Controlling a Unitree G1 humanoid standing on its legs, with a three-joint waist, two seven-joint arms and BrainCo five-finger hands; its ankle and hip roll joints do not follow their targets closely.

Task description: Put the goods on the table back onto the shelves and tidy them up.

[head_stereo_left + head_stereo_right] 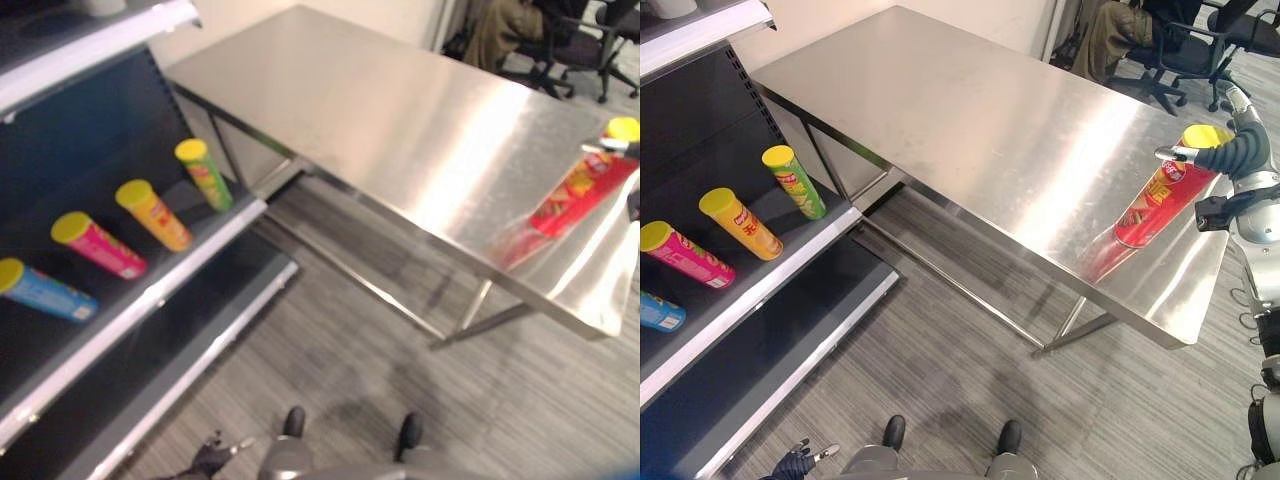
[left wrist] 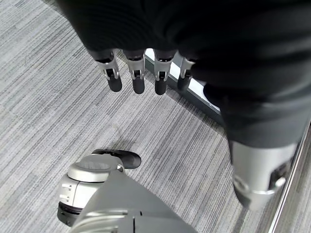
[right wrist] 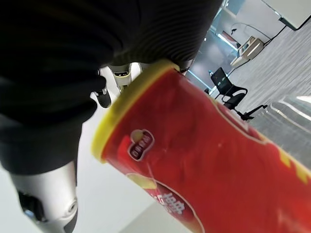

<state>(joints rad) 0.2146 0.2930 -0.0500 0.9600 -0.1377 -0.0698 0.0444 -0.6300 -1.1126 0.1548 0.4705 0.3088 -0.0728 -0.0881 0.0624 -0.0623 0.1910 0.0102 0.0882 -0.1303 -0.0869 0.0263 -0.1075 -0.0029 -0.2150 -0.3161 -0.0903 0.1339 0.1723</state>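
Standing on the tabletop (image 1: 970, 130), near its right edge, red can (image 1: 1158, 202) with right hand (image 3: 114, 80) open round its yellow-lidded top. Shelf (image 1: 750, 290) holds four cans. Left hand (image 2: 146, 73) hangs relaxed, empty.

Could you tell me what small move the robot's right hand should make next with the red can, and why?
Probably close the fingers firmly round the red can before lifting. The right hand sits at its yellow lid, but the fingers are open, and the can still stands on the table, far from the shelf.
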